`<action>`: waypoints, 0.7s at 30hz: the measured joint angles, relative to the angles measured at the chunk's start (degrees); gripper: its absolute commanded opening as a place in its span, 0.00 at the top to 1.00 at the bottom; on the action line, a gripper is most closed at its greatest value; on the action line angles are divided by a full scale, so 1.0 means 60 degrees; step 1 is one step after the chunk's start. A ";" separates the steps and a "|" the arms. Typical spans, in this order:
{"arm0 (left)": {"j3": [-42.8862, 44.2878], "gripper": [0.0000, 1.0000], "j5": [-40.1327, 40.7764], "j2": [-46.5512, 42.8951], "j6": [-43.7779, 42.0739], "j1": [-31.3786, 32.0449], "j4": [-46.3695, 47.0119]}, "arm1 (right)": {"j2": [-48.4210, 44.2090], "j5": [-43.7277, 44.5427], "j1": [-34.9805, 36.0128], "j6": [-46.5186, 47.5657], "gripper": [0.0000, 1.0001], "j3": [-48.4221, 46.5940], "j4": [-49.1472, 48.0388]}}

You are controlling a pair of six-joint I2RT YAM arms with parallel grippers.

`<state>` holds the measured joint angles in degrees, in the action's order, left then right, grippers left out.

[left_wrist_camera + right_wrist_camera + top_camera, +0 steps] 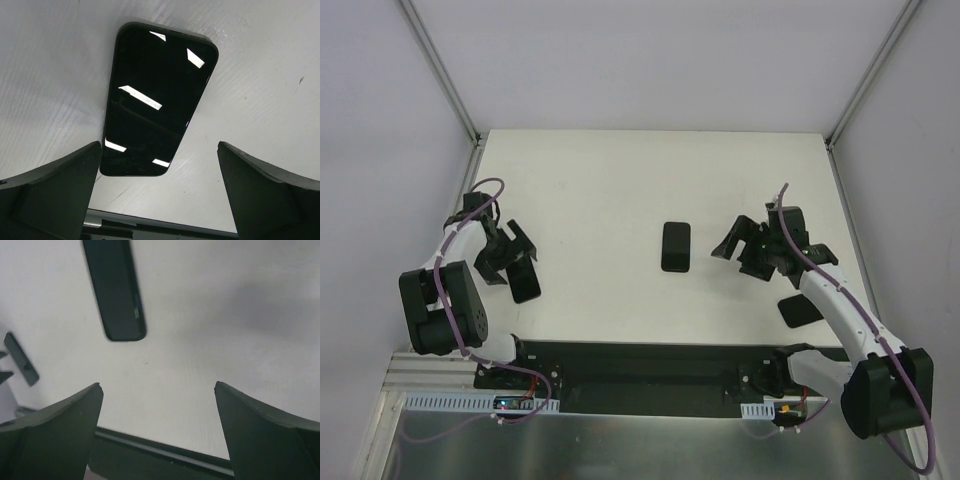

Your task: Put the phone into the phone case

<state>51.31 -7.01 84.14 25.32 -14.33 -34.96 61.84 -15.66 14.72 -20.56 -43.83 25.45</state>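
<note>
The phone lies flat, screen up, on the white table at the left. In the left wrist view its glossy black screen reflects ceiling lights. My left gripper hovers just above and behind the phone, open and empty. The phone's near end lies between the fingers. The phone case, a matte all-black shell, lies flat at the table's middle. In the right wrist view the case is ahead and to the left. My right gripper is to the right of the case, open and empty, clear of it.
A dark flat shape lies beside the right forearm; I cannot tell whether it is an object or a shadow. A black rail runs along the near table edge. Grey walls enclose the table on three sides.
</note>
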 measured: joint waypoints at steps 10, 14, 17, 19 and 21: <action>-0.0007 0.01 0.0098 -0.1858 -0.0153 0.0452 0.0011 | 0.0455 0.5074 -0.0973 -0.2208 0.04 -0.0903 0.2794; -0.0087 0.03 0.0098 -0.2641 -0.0229 0.0776 0.0044 | 0.0433 0.6590 -0.1727 -0.3238 0.01 -0.0976 0.3840; -0.0291 0.03 0.0215 -0.3115 -0.0211 0.0794 0.0036 | 0.0372 0.7078 -0.2503 -0.3646 0.04 -0.0619 0.4237; -0.0419 0.03 0.0270 -0.3370 -0.0153 0.0794 0.0000 | 0.0455 0.7176 -0.3045 -0.3770 0.06 -0.0361 0.4415; -0.0437 0.03 0.0288 -0.3544 -0.0120 0.0798 -0.0018 | 0.0707 0.7176 -0.3577 -0.3854 0.07 -0.0189 0.4495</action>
<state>48.69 -5.28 62.87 24.60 -9.54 -35.07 66.08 27.40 -6.74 -43.68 -44.97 52.42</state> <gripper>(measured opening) 0.972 0.945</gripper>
